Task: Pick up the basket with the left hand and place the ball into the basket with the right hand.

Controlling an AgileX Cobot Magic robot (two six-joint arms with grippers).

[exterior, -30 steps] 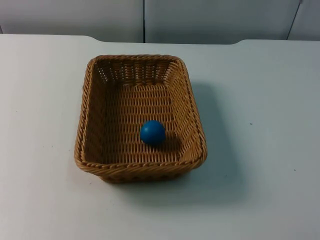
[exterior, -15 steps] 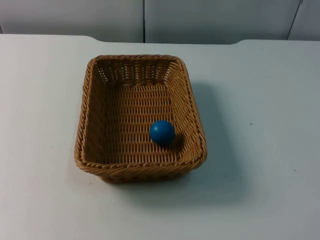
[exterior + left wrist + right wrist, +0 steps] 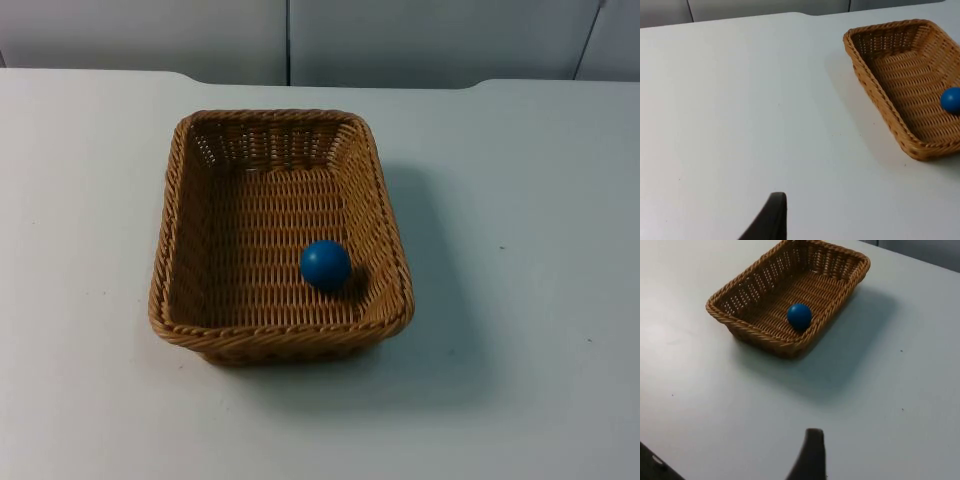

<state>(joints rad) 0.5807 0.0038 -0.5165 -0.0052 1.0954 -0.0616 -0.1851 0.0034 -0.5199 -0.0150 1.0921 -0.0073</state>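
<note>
A brown woven basket (image 3: 166, 250) stands flat on the white table, near its middle. A blue ball (image 3: 325, 265) lies inside it on the woven floor, close to the right wall and toward the near end. In the left wrist view the basket (image 3: 875, 90) and the ball (image 3: 951, 100) lie far from my left gripper (image 3: 772, 220), with bare table between. The right wrist view has the basket (image 3: 747, 330) with the ball (image 3: 799, 316) well ahead of my right gripper (image 3: 810, 455). Neither gripper touches anything.
The grey partition wall (image 3: 300, 40) closes the table's far edge. White table top (image 3: 520, 300) lies open on all sides of the basket.
The ball has rolled a little to the right inside the basket, toward its right wall, and has come to rest. The basket has not moved.
</note>
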